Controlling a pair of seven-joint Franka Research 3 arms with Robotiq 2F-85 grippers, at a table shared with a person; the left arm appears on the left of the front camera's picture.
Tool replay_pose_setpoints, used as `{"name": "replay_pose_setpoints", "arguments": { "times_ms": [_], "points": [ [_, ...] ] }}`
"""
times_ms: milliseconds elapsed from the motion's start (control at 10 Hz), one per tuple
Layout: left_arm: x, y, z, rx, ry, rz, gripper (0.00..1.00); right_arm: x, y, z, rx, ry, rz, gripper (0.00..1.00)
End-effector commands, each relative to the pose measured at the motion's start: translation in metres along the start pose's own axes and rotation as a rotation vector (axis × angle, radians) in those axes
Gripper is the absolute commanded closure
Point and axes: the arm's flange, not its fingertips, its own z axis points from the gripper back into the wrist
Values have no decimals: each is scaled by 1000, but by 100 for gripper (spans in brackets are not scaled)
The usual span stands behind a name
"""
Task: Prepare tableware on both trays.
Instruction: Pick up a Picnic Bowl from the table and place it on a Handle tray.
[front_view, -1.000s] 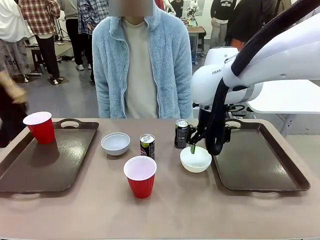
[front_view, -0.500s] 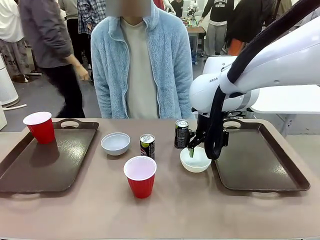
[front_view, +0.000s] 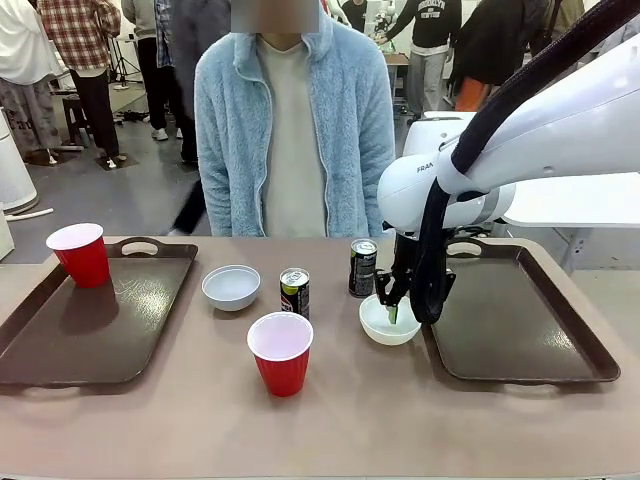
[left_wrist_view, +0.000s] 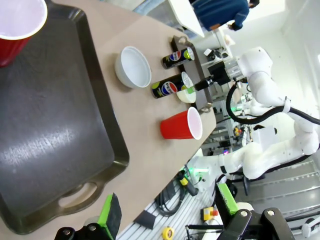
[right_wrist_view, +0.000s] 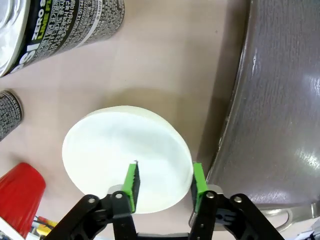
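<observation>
My right gripper (front_view: 396, 311) is down at a white bowl (front_view: 384, 322) just left of the right tray (front_view: 520, 320). In the right wrist view its open fingers straddle the rim of that bowl (right_wrist_view: 115, 155), one pad (right_wrist_view: 131, 180) inside and the other outside, next to the tray (right_wrist_view: 285, 100). Two black cans (front_view: 294, 292) (front_view: 363, 267), a second bowl (front_view: 231, 287) and a red cup (front_view: 280, 352) stand mid-table. Another red cup (front_view: 80, 254) stands on the left tray (front_view: 90, 330). My left gripper (left_wrist_view: 167, 210) hangs open clear of the left tray (left_wrist_view: 50, 125).
A person in a pale blue fleece (front_view: 295, 130) stands at the table's far edge, hands out of sight. Several people walk behind. The right tray's surface is bare. A white table (front_view: 575, 195) stands beyond the right arm.
My right gripper has come down, so one finger now sits inside the bowl. The tableware has not moved. People behind have walked on.
</observation>
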Motion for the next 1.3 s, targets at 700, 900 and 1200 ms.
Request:
{"name": "replay_pose_setpoints", "arguments": {
  "times_ms": [700,900,1200],
  "points": [
    [-1,0,1,-14,-10,-7,0,-44,-8,57,-12,33,-7,100],
    [-1,0,1,-14,-10,-7,0,-64,-49,94,-4,11,-112,100],
    [-1,0,1,-14,-10,-7,0,-63,-134,93,47,12,-267,100]
  ]
}}
